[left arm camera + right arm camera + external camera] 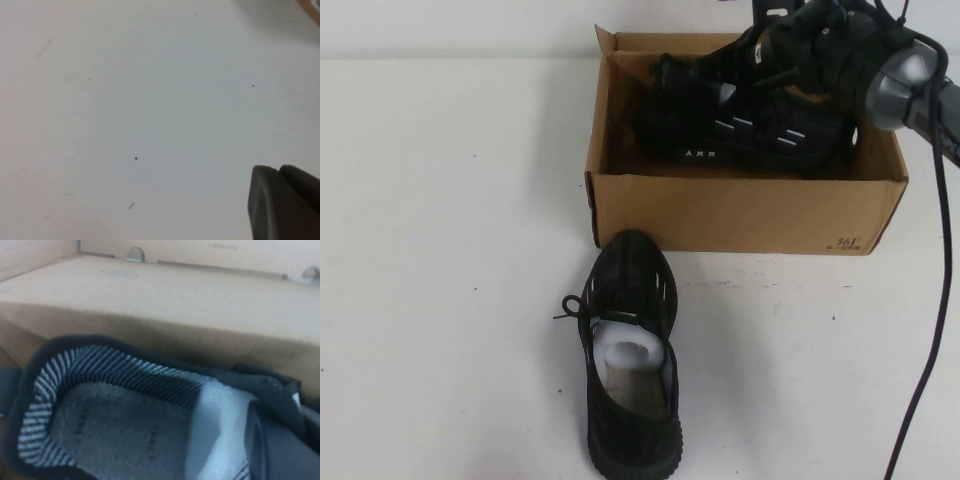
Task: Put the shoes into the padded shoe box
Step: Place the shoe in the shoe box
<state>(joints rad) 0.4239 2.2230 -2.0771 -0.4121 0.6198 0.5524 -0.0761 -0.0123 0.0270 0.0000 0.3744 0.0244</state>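
Shoes: one boxed under right gripper (790,50); left gripper (285,200) wrist-view only.

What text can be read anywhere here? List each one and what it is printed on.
"AXN" or similar, white letters, blurred: side of the shoe in the box.
"361", uncertain, with a smaller unreadable line under it: front corner of the cardboard box.
Faint marks on the box's inner wall and the shoe's insole: too blurred to read.
Shoe on the table: no text visible.

Black white-dashed shoes (631,350), seemingly plain brown box (740,215).
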